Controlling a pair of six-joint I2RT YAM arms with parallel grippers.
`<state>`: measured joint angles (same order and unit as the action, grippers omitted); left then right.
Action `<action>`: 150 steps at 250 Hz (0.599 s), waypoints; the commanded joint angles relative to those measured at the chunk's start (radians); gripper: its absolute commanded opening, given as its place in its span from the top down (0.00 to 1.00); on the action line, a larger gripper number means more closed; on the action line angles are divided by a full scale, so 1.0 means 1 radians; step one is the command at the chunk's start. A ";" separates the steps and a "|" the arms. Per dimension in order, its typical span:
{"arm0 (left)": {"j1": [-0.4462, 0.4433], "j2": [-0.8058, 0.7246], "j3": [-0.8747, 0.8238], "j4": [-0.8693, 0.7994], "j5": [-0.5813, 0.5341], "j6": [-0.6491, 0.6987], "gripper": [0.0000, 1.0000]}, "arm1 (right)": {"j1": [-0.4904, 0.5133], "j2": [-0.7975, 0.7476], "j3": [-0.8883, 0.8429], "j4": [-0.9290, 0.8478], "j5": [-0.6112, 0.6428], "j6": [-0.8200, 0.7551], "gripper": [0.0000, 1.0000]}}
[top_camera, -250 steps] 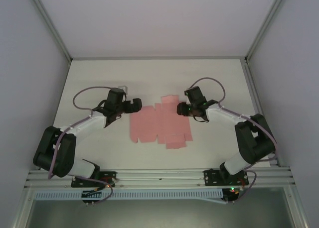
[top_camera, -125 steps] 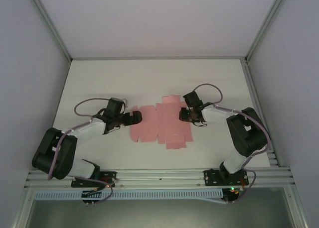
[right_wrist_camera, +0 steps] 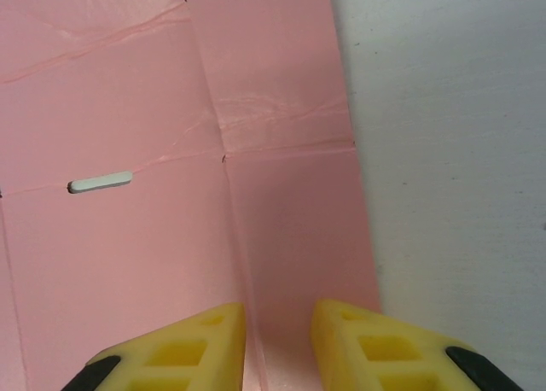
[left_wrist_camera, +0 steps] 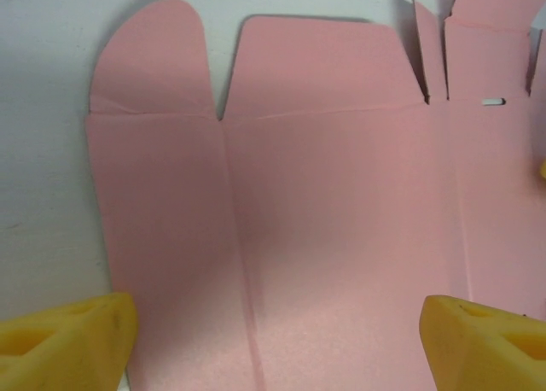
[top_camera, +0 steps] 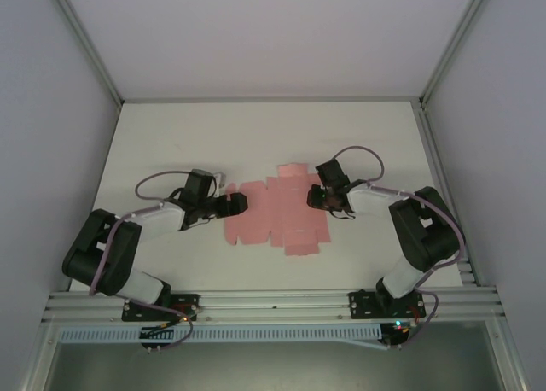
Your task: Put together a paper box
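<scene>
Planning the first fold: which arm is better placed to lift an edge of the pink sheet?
Probably right: the right gripper sits nearly closed at the paper box's right edge; the left gripper stands wide open across two panels.

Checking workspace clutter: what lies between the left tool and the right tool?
In the top view, the paper box, a flat pink sheet, fills the stretch between left tool and right tool; nothing else.

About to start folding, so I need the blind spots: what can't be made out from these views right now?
- Top view: paper box crease lines too small; right gripper covers part of its right side.
- Left wrist: box's near end cut off by the bottom frame edge, below left gripper.
- Right wrist: whether the fingers touch the box is unclear from this angle.
</scene>
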<state>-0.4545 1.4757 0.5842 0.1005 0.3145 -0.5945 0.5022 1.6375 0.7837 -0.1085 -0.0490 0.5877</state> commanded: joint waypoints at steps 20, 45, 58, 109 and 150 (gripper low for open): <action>-0.002 -0.036 -0.007 -0.082 -0.071 0.002 0.13 | 0.005 0.028 -0.066 -0.089 0.008 0.027 0.71; -0.003 -0.062 -0.010 -0.120 -0.112 0.012 0.12 | 0.006 0.031 -0.067 -0.091 0.014 0.025 0.72; -0.002 -0.057 -0.010 -0.130 -0.117 0.017 0.12 | 0.005 0.033 -0.066 -0.089 0.014 0.026 0.72; -0.016 -0.027 -0.029 -0.047 -0.034 0.010 0.17 | 0.005 0.042 -0.061 -0.091 0.008 0.018 0.72; -0.029 0.008 -0.042 0.079 0.077 -0.009 0.24 | 0.005 0.046 -0.071 -0.056 -0.021 0.020 0.72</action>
<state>-0.4610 1.4471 0.5636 0.0715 0.2581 -0.5938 0.5022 1.6299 0.7658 -0.0818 -0.0502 0.5877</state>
